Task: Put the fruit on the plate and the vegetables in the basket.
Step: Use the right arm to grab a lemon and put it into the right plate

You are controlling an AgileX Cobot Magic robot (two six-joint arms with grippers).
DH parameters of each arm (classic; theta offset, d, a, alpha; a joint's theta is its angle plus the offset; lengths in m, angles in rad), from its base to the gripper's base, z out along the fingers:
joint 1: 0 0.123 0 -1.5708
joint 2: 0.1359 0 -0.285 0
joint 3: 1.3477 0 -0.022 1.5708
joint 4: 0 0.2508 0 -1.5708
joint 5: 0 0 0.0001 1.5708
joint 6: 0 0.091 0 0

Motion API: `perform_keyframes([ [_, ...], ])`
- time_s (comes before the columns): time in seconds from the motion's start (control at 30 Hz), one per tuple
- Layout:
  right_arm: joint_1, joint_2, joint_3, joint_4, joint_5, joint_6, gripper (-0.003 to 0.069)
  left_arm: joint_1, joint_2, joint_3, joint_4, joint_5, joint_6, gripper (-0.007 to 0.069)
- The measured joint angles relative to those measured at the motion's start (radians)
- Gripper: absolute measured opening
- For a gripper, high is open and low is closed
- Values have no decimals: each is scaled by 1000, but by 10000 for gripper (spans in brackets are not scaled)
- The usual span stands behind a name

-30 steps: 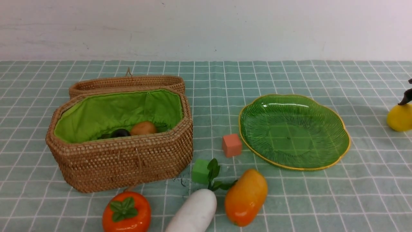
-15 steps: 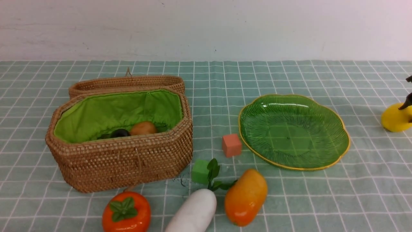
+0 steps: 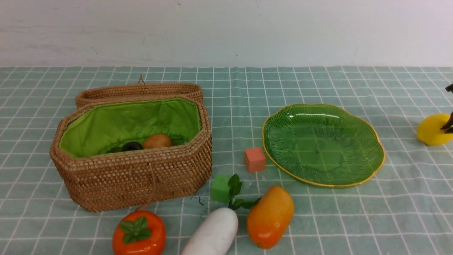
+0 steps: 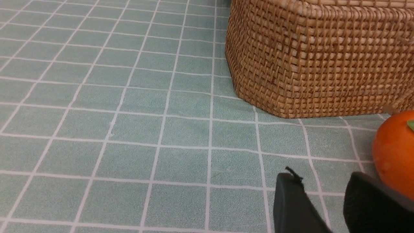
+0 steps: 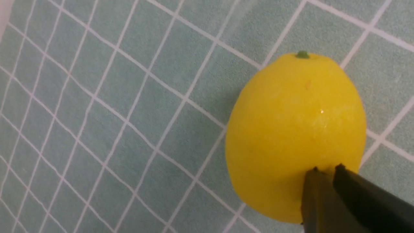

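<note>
Lemon (image 3: 432, 131) is lying on the checked cloth (image 3: 226, 88) at the plate's (image 3: 320, 145) three o'clock, well apart from it. Right gripper (image 5: 326, 169) is at its end, fingers narrowed to a sliver. Left gripper (image 4: 320, 181) is hovering with fingers parted and empty, just beside the persimmon (image 4: 393, 152).

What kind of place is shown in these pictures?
Probably a staged test table, not a kitchen: a checked tablecloth, a bare white wall behind, and toy food such as the lemon.

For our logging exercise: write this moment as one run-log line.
left fingers: open, near persimmon | right fingers: close together, tips at lemon | plate: no fruit
</note>
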Motion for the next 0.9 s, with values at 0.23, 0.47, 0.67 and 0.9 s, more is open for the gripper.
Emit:
perform_keyframes([
  [0.23,0,-73,7,11,4,0,454,0,0,0,0,0,0,239],
  [0.47,1,-81,-29,6,-9,-17,675,0,0,0,0,0,-1,239],
  [0.67,1,-13,-163,2,107,-23,664,0,0,0,0,0,-1,239],
  [0.9,1,102,-311,-66,240,106,650,0,0,0,0,0,-1,239],
])
